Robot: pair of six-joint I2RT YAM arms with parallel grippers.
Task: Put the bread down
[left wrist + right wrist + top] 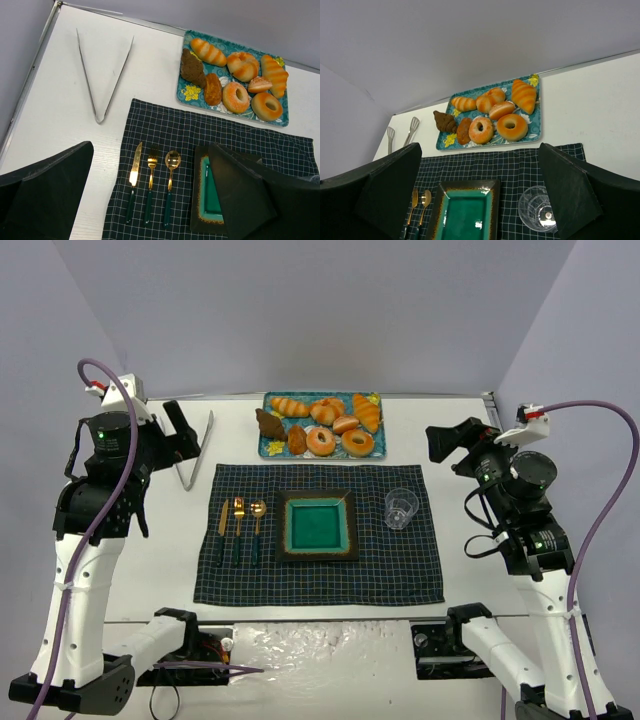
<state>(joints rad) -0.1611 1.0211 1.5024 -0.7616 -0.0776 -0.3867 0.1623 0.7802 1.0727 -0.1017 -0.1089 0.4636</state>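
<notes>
- One bread (pixel 268 424) lies at the tray's (pixel 272 448) left end, its long axis diagonal and its narrow tip seemingly toward the tray's back-left corner.
- Left gripper (pixel 151 146) and right gripper (pixel 480 147): fingers apart, both off the tray.

Lab booth: bare walls (pixel 300 310) w/ staged placemat (pixel 410 570).

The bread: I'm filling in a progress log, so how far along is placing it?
Done: nothing yet. The dark bread still sits at the left end of the tray and the plate is bare. In hand: nothing; the left gripper and right gripper are open and empty. The tongs lie untouched beside the mat. Left: picking up the bread and setting it down, probably on the plate.
</notes>
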